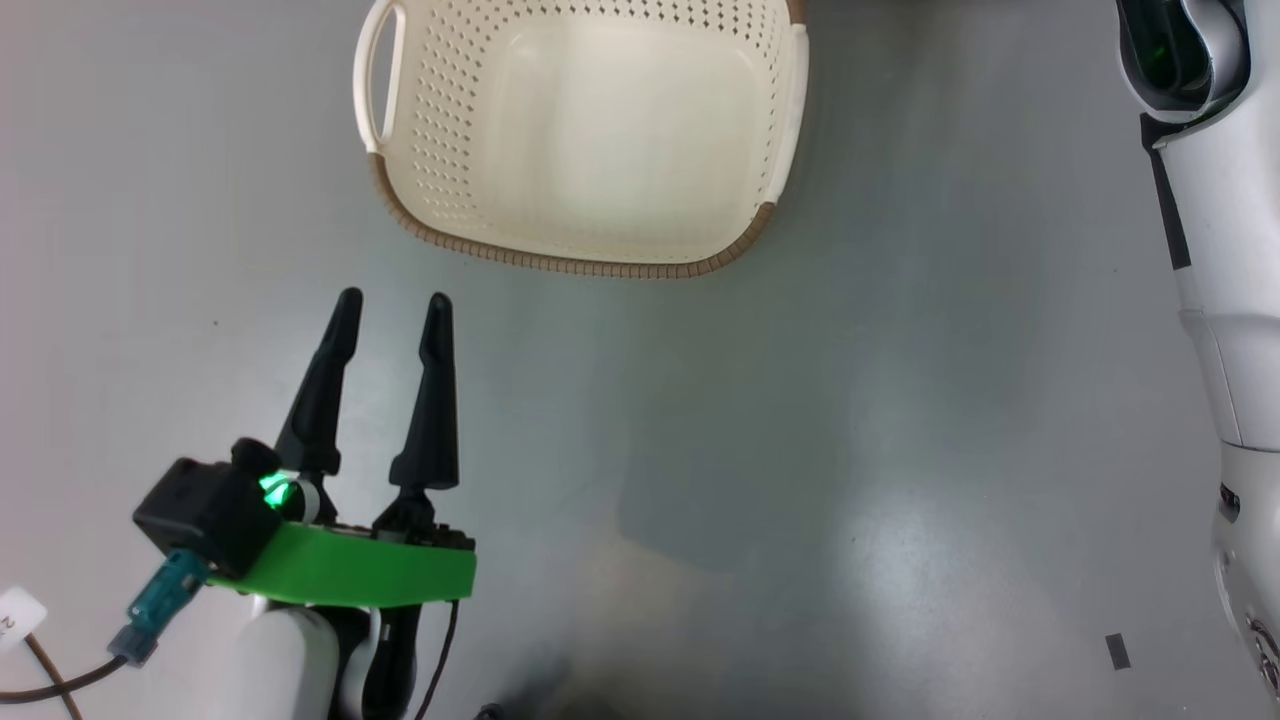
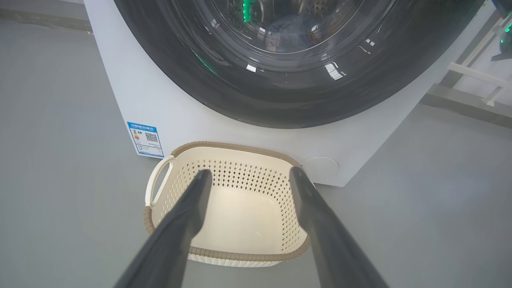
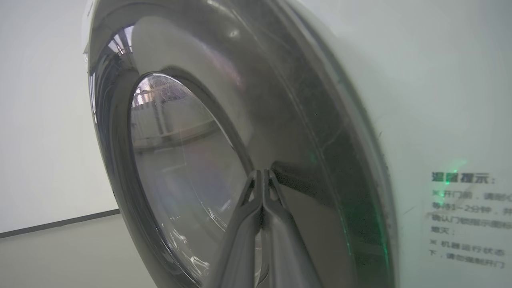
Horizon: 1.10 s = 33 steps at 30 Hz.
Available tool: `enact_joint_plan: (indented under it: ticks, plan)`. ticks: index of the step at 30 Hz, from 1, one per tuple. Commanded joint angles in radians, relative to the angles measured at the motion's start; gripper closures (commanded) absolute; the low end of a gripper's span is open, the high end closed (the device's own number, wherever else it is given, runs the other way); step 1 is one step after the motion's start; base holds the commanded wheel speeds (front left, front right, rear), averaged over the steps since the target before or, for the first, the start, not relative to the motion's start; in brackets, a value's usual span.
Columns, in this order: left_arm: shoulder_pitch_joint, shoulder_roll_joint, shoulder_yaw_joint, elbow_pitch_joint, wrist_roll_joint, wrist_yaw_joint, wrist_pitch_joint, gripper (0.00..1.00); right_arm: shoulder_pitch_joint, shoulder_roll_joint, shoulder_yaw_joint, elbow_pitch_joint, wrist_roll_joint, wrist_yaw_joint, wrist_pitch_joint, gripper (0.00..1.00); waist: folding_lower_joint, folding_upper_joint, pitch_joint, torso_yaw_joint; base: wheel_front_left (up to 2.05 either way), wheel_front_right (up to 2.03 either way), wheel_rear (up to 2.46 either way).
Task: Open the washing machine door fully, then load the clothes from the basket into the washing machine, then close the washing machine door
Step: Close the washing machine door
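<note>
The basket (image 1: pixel 590 140) stands on the grey floor, its cream inside bare; the clothes are out of view. My left gripper (image 1: pixel 393 300) is open just short of the basket's near rim, with nothing between its fingers. Along those fingers, the left gripper (image 2: pixel 250 172) points over the basket (image 2: pixel 240 216) at the washing machine (image 2: pixel 132 88). The washing machine door (image 2: pixel 280 104) lies shut against the white front. My right gripper (image 3: pixel 262 173) is shut on nothing, its tips at the black rim of the door (image 3: pixel 296 120), meeting their own reflection there.
A blue label (image 2: pixel 146 139) and a round hatch (image 2: pixel 320 168) sit low on the machine front behind the basket. A printed notice (image 3: pixel 464 216) is beside the door. My pale right arm (image 1: pixel 1220 300) runs along the right edge. A cable (image 1: pixel 60 680) trails at the lower left.
</note>
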Motion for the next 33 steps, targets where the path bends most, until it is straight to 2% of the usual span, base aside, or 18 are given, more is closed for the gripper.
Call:
enact_joint_plan:
  ticks: [1,13,21,33]
  plan:
    - [0.0,0.02,0.042,-0.016,-0.002,-0.002,-0.005,0.0,0.008,0.014,-0.002,-0.023,0.016,-0.008,-0.003,1.0,-0.0001,0.0,-0.012,-0.009,0.0,0.0,0.0]
    - [0.016,0.02,0.096,-0.027,0.032,-0.013,-0.005,0.0,0.137,-0.017,0.087,-0.06,0.066,-0.008,-0.003,1.0,-0.0001,0.0,-0.088,-0.056,0.0,0.0,0.0]
    - [0.029,0.02,0.129,-0.025,0.061,-0.018,-0.005,0.0,0.233,-0.012,0.123,-0.105,0.084,-0.008,-0.003,1.0,-0.0001,0.0,-0.145,-0.098,0.0,0.0,0.0]
    - [0.078,0.02,0.2,-0.022,0.095,-0.025,-0.005,0.0,0.433,-0.009,0.135,-0.122,0.09,-0.008,-0.003,1.0,-0.0001,0.0,-0.258,-0.17,0.0,0.0,0.0]
